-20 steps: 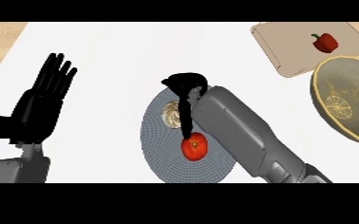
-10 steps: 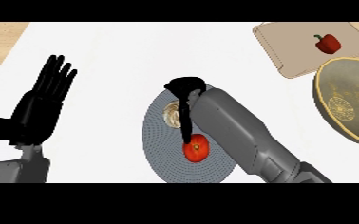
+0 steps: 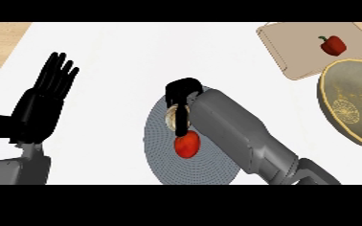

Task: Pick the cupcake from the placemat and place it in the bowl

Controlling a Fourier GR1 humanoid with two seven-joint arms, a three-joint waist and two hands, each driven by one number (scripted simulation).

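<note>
I see the small pale, tan-wrapped cupcake [image 3: 172, 118] sitting on the round grey woven placemat [image 3: 161, 160], just beside a red tomato-like fruit [image 3: 186, 145]. My black right hand [image 3: 182, 92] is over it, fingers curled down around its far side; contact looks likely, a lift not evident. I judge it light, soft and crushable on top, so hold should be low on the wrapper sides. The yellow-rimmed bowl [image 3: 332, 84] lies well apart at the right, beside a beige board [image 3: 290, 43] carrying a red pepper [image 3: 332, 44]. Black left hand [image 3: 39, 105] rests spread-fingered at the left edge.
</note>
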